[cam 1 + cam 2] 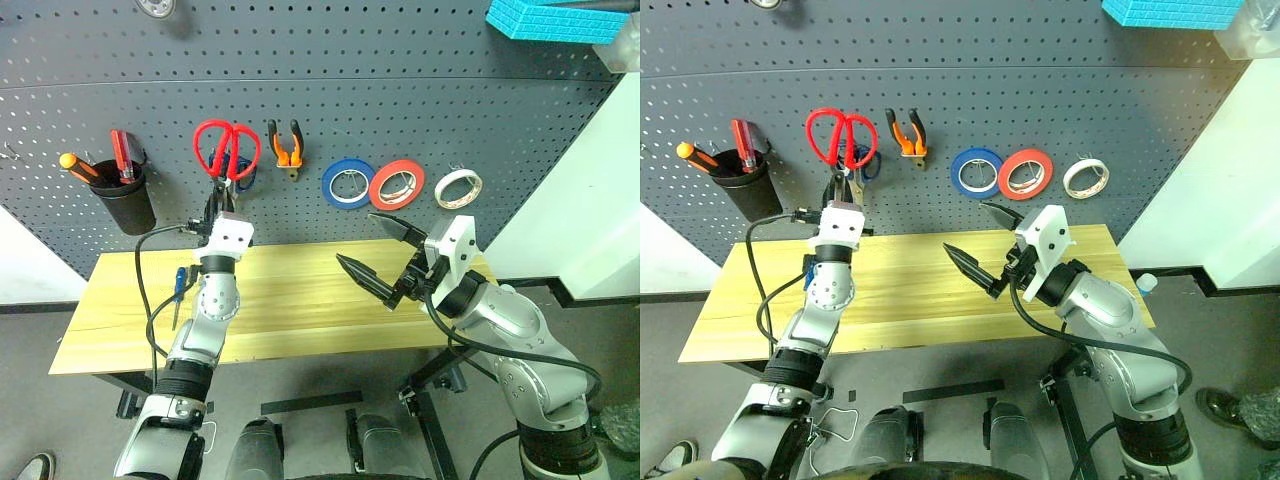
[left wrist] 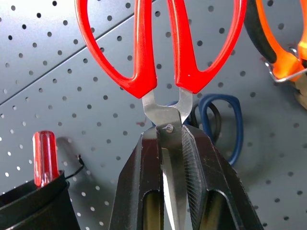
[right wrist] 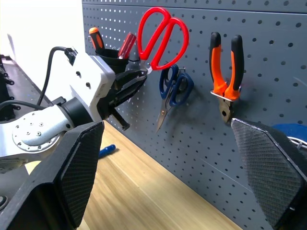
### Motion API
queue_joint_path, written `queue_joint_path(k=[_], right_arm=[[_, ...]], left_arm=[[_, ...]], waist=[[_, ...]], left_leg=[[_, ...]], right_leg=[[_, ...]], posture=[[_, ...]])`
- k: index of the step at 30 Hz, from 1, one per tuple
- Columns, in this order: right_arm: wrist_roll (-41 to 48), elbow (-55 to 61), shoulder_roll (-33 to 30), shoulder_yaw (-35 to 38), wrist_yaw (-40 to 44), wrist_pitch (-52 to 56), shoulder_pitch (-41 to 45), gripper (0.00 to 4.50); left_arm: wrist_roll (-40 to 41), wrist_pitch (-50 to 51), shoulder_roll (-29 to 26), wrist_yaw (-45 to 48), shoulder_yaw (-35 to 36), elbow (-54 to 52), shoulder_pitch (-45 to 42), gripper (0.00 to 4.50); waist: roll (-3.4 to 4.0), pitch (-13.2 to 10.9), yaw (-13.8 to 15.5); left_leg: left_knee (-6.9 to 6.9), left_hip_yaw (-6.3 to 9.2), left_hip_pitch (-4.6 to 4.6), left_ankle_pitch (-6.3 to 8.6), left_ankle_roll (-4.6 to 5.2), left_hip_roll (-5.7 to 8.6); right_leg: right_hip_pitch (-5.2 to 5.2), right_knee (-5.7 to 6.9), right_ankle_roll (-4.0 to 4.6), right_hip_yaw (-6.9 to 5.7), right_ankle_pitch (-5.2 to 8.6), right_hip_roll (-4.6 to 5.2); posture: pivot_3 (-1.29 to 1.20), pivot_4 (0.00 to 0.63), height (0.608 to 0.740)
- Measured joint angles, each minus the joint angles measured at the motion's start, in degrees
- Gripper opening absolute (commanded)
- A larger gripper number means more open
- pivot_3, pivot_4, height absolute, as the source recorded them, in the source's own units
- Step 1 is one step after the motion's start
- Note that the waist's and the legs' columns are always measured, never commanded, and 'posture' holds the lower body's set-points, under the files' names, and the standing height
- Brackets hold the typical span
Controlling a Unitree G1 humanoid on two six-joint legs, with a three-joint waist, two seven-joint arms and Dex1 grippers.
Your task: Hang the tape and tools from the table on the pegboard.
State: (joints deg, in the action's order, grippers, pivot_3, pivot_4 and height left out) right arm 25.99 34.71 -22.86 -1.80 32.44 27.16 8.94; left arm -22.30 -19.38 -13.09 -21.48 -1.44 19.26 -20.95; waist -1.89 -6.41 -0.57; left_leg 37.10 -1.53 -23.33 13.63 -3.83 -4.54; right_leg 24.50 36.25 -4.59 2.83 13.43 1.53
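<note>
The left gripper (image 2: 170, 191) is squeezed tight on the shiny metal blades of the red-handled scissors (image 1: 226, 148). It holds them up against the pegboard (image 1: 400, 90), handles on top. The big red loops look smooth and round. The gripper's black fingers (image 2: 144, 187) are flat, with tiny bumps on the inside.

The right gripper (image 1: 383, 253) is spread wide and holds nothing. It hangs in the air over the table (image 1: 300, 300). Its pads have a rough grid pattern.

Seen from the robot's head, the pliers (image 1: 286, 146) hang on a wire hook at 3 o'clock from the red scissors. The whitish tape (image 1: 458, 188) hangs far off at 3 o'clock, past a blue roll (image 1: 347, 183) and a red roll (image 1: 396, 184). The blue-handled screwdriver (image 1: 179, 287) lies on the wooden table at 7 o'clock from the scissors. Blue-handled scissors (image 3: 174, 89) hang just behind the red ones. A black cup (image 1: 124, 196) at 9 o'clock holds two more screwdrivers.
</note>
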Motion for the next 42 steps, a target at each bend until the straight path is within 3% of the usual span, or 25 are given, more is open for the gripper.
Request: queue_joint_path(k=[13,34,42], right_arm=[[-0.11,-0.12,-0.55,-0.37,-0.53,0.0,0.0,4.5],[-0.62,-0.26,-0.69,-1.1,-1.14,0.04,0.1,4.5],[-0.93,-0.94,-0.66,-1.26,-1.21,0.04,0.71,4.5]], left_arm=[[0.34,-2.36,0.22,-1.04,0.02,8.1,0.64,0.24],[2.65,-4.51,0.88,-1.56,0.14,21.84,-7.69,0.24],[3.6,-5.04,1.1,-3.6,0.22,33.24,-15.4,0.24]], waist=[[0.04,0.59,0.02],[0.03,0.68,0.02],[0.02,0.69,0.12]], left_leg=[[0.05,0.0,0.04,0.0,0.0,0.0],[0.07,0.0,0.07,0.0,0.0,0.01],[0.1,0.0,0.06,0.0,0.0,0.03]], right_leg=[[-0.05,0.04,0.0,0.0,0.0,0.0],[-0.06,0.09,0.0,0.0,0.0,-0.02],[-0.08,0.09,-0.01,0.0,0.0,-0.02]], posture=[[0.02,0.043,0.721],[0.02,0.049,0.721],[0.02,0.049,0.721]])
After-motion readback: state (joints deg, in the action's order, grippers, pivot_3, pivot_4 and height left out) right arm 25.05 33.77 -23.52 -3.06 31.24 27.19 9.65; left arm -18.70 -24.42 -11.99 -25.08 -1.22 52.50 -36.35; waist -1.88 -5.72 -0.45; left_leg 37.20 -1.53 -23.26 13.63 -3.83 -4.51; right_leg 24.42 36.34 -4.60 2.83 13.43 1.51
